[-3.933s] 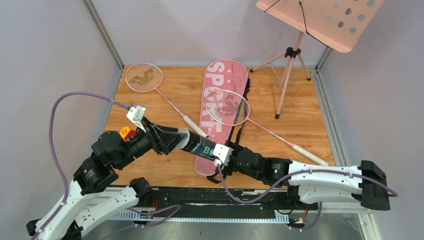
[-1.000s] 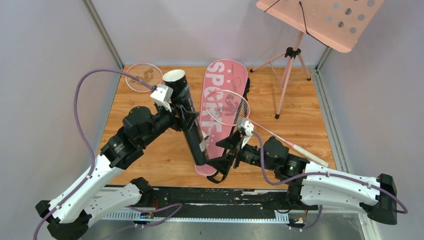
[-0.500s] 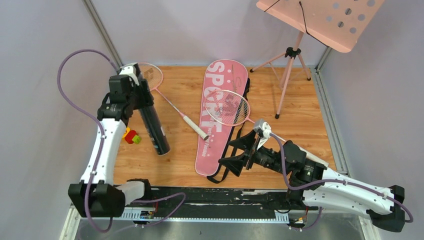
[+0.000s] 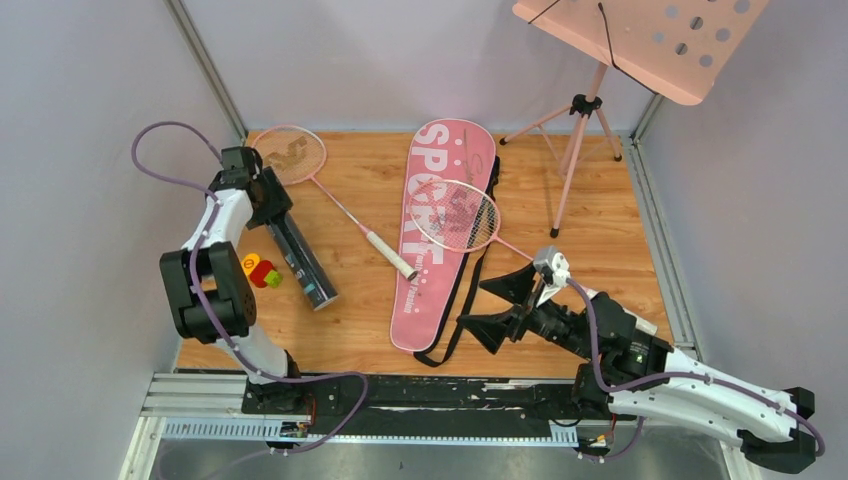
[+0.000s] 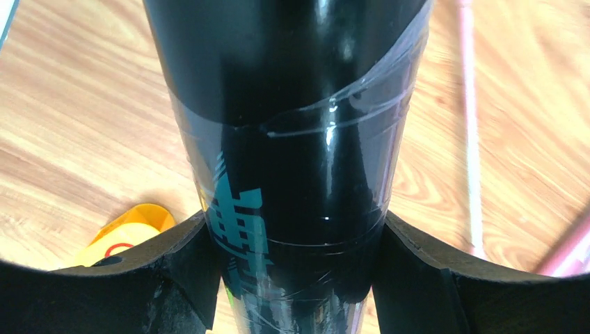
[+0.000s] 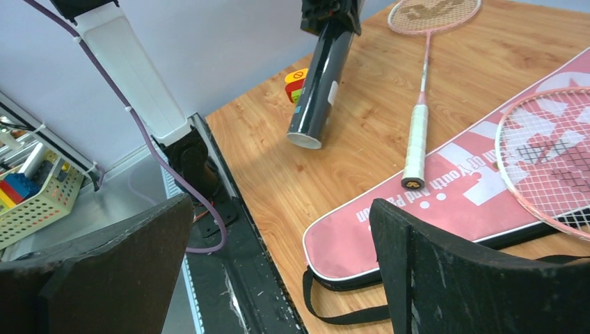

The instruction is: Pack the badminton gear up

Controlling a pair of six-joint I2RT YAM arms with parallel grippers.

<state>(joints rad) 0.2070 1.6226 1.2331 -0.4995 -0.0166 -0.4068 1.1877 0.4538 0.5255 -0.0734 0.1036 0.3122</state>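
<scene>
Wood-grain bench (image 4: 600,200) carries a flat pink bag (image 4: 440,160), long axis roughly 12 to 6. Glossy black tube (image 4: 305,265), wrapped in clear film, slants from 11 to 5 at the left, low end on the wood. Left claw (image 5: 292,229) clamps its upper end; right claw (image 4: 497,306) gapes wide, holding nothing, at 5.

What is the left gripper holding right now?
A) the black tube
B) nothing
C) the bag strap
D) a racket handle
A: in the left wrist view the left gripper clamps the black tube from both sides.
</scene>
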